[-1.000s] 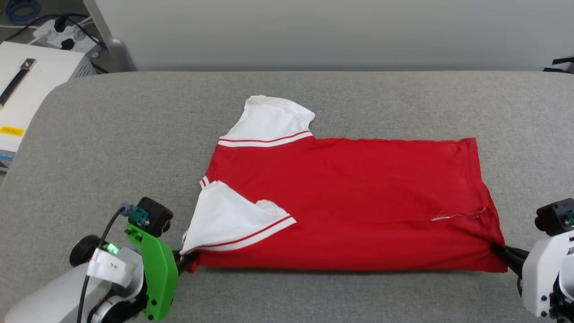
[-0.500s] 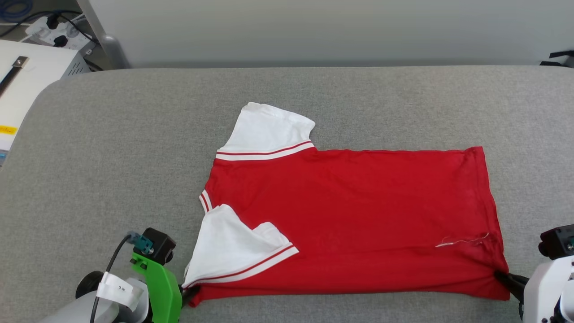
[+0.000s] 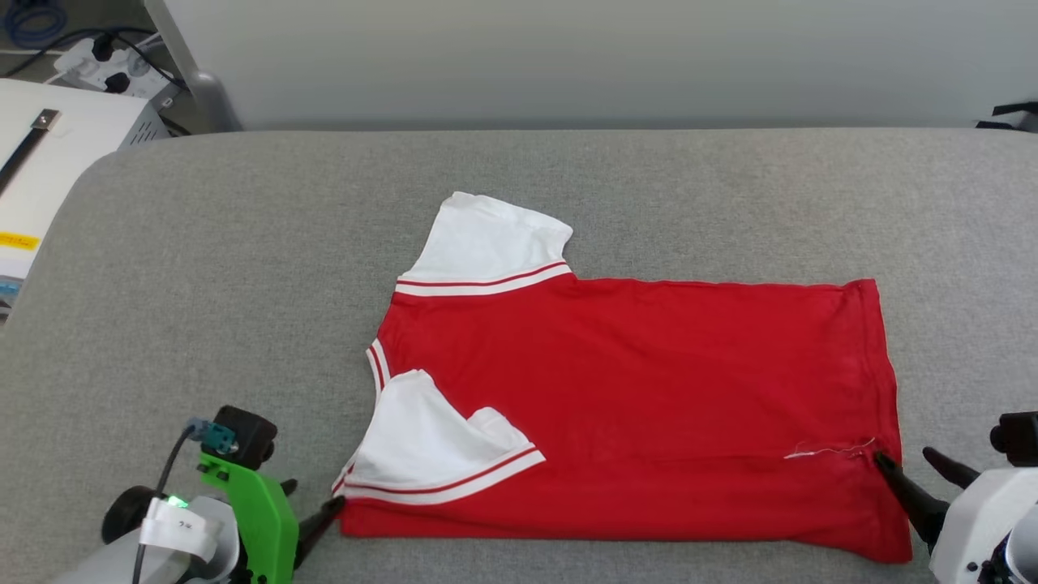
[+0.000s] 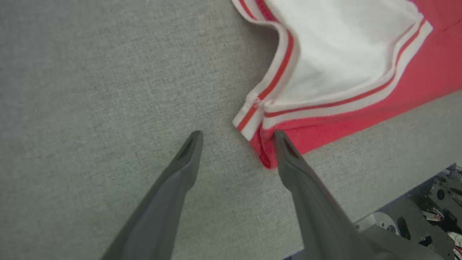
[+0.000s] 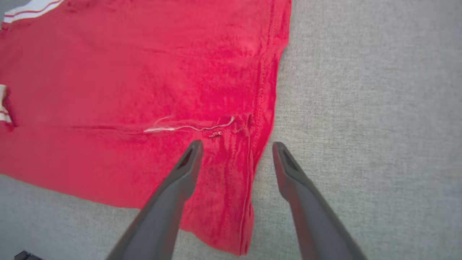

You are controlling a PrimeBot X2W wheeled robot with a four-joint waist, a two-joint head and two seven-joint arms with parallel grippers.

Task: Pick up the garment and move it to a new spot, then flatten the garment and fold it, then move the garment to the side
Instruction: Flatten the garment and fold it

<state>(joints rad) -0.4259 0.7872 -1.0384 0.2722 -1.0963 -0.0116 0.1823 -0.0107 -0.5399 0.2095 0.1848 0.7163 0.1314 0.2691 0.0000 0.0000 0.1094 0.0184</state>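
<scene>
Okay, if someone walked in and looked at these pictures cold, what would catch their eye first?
The bright red-and-white garment, lying flat on the grey padded surface, dominates the middle of the head view. At its two near corners sit open grippers: the left gripper just off the striped trim, and the right gripper astride the hem, beside a loose white thread.

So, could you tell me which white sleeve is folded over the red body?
The near sleeve, by the left gripper: it lies on the red fabric, while the far sleeve sticks out onto the grey cushion.
</scene>
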